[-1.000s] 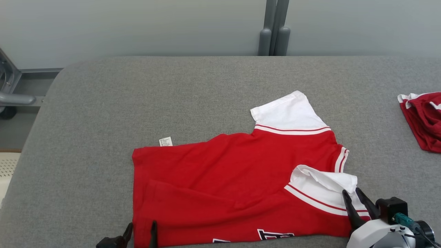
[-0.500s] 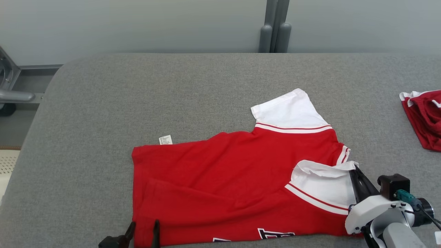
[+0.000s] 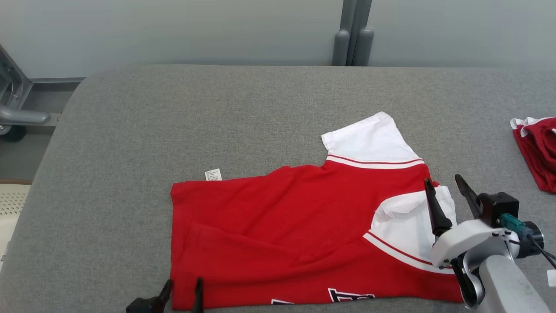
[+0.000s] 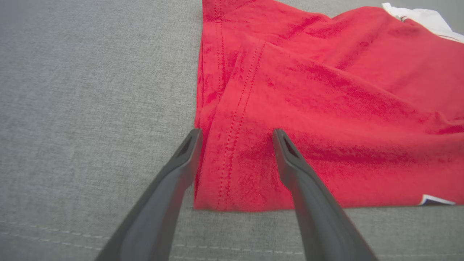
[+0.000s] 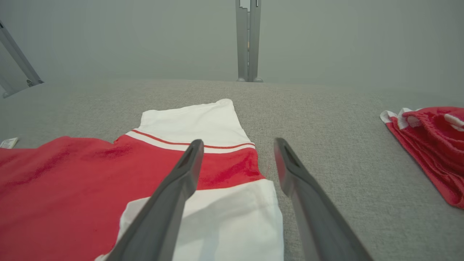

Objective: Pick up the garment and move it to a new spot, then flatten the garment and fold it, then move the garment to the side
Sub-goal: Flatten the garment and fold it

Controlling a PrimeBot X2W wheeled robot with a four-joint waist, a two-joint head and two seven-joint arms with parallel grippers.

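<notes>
The garment (image 3: 282,226) is a red shirt with white sleeves, lying flat on the grey table (image 3: 217,108). Its near white sleeve (image 3: 408,230) is laid over the red body, and the far sleeve (image 3: 369,139) points away from me. My right gripper (image 3: 444,179) hovers open just above the near sleeve's far edge, nothing between its fingers; the right wrist view shows its fingers (image 5: 181,181) spread over the white sleeve (image 5: 224,217). My left gripper (image 3: 183,282) stands open at the shirt's near left corner, straddling the stitched hem (image 4: 232,145).
A second red and white garment (image 3: 536,152) lies bunched at the table's right edge, also in the right wrist view (image 5: 427,145). A small white care tag (image 3: 213,174) sticks out at the shirt's far left. A grey post (image 3: 354,34) stands behind the table.
My right gripper shut on the near white sleeve's edge, carried it away from me over the shirt, then opened and let go. The left gripper stayed put. The camera shifted slightly.
</notes>
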